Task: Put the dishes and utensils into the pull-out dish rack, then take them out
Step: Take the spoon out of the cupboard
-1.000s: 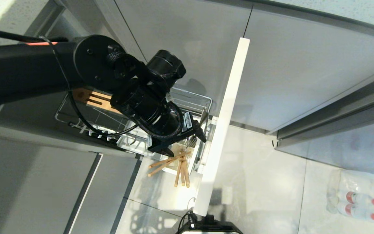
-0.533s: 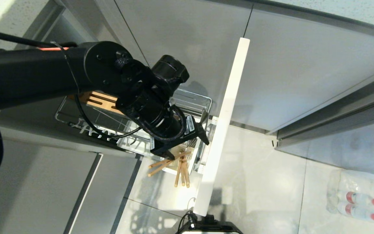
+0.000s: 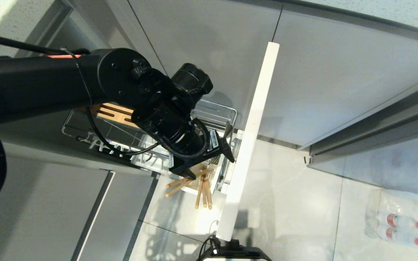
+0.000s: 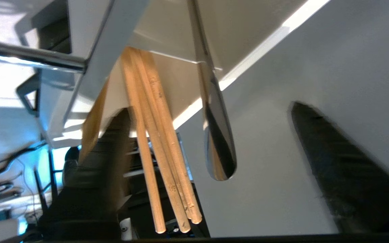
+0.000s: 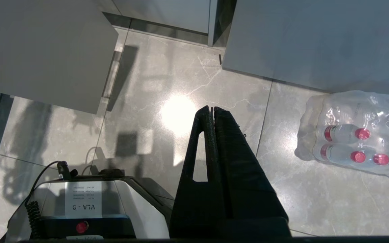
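The pull-out dish rack [image 3: 216,110] stands drawn out from the cabinet, with its wooden bar [image 3: 111,112] and pale front panel [image 3: 252,137]. Several wooden chopsticks [image 3: 203,190] [image 4: 157,152] and the spoon [image 4: 218,141] stand in the white caddy [image 3: 217,183] by the panel. My left gripper [image 3: 210,165] [image 4: 209,108] is open at the caddy. The chopsticks and the spoon's shiny end lie between its spread fingers [image 4: 343,175], touching neither. My right gripper [image 5: 212,108] is shut on nothing and hangs over the floor. The dishes are out of view.
Grey cabinet fronts [image 3: 339,72] surround the rack. A wrapped pack of water bottles [image 3: 401,221] [image 5: 353,135] lies on the tiled floor to the right. The robot's base [image 5: 89,206] is below the right gripper.
The left arm has shifted slightly right and down toward the caddy. Its jaws stay spread around the utensils. Nothing else moved.
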